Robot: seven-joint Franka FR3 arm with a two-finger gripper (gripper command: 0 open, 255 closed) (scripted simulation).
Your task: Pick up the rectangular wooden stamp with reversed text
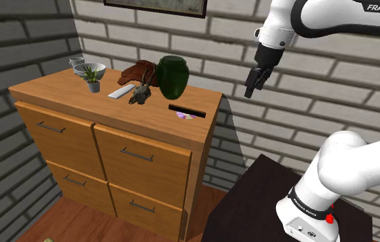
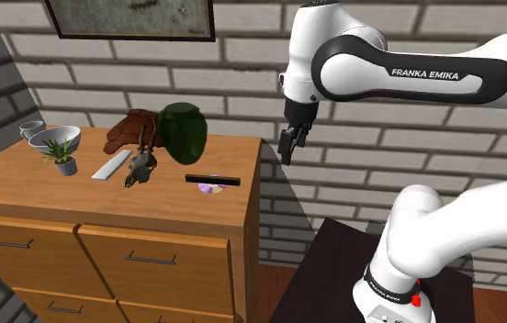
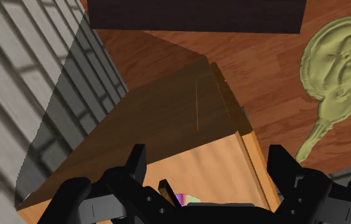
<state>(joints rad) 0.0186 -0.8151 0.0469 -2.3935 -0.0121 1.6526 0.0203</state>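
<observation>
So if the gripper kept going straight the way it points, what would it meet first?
Probably the side panel of the dresser: the gripper hangs open just past its end, pointing down. Depth is unclear.

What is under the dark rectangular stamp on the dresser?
A small iridescent disc sticks out from under the stamp, lying on the dresser top. The stamp covers the rest of the disc.

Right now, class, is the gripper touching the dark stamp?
Apart. The shoulder view shows the gripper hanging beyond the dresser's edge, brick wall visible between it and the stamp.
</observation>
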